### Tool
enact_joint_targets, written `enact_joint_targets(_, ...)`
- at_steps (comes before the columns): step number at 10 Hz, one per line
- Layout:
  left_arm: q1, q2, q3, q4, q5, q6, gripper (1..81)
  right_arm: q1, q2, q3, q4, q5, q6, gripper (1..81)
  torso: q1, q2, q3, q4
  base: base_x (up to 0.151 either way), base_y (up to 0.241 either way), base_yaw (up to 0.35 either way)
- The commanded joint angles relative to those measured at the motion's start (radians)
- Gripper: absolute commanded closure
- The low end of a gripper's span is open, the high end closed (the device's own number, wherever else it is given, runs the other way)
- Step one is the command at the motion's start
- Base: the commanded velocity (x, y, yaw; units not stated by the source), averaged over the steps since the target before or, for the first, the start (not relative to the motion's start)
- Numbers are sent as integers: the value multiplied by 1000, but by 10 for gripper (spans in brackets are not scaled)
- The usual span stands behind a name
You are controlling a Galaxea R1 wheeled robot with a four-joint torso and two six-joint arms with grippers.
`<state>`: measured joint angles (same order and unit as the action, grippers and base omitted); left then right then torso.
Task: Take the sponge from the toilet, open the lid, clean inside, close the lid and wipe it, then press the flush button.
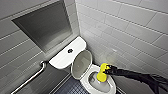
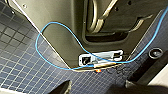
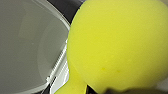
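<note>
Right gripper [image 1: 108, 70] is pinching the sponge [image 1: 101, 73]. The sponge hangs off the gripper tip with its lower end down inside the bowl of the toilet [image 1: 93, 68], at or near the inner wall on the gripper's side. Can't tell if it touches. In the right wrist view the sponge [image 3: 117, 47] sits right up against the camera and hides the jaws, so the grip is judged from the head view.

The lid [image 1: 81, 64] is raised, across the bowl from the gripper, leaning back at the tank [image 1: 65, 55] and apart from the sponge. The flush button [image 1: 70, 50] is on the tank top, beyond the lid and well away from the gripper. Farther out past the tank are a grab bar [image 1: 31, 78] on the wall and a wall niche [image 1: 43, 23]. The dark tiled floor [image 1: 71, 88] runs beside the bowl, on the side away from the gripper.

Step in hand, as I judge it: clean inside. Pickup and lid opening look done. Closing the lid, wiping it and flushing are not yet done.

The next move probably calls for sweeping the sponge round the bowl wall with light pressure. The wrist should stay above the rim so the gripper doesn't knock it. The grip needs to be firm, since a soft sponge could drag out of the pinch.
</note>
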<state>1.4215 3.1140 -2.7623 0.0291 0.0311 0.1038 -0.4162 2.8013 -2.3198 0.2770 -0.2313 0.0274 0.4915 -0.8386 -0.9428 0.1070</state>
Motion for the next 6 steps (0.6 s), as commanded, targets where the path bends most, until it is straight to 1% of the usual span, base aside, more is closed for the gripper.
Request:
enact_joint_targets(1, 35, 6, 3, -11, 95, 2, 10, 67, 71, -27, 15, -49, 2, 811, 63, -98, 0, 0, 0, 0, 0)
enact_joint_targets(3, 35, 5, 3, -11, 95, 2, 10, 53, 138, -107, 11, -49, 2, 811, 108, -171, 0, 0, 0, 0, 0)
enact_joint_targets(5, 35, 3, 3, -11, 95, 2, 10, 64, 158, -122, 18, -34, 3, 811, 158, -250, 0, 0, 0, 0, 0)
enact_joint_targets(6, 35, 3, 3, -12, 95, 2, 10, 64, 166, -125, 16, -30, 27, 811, 183, -290, 0, 0, 0, 0, 0)
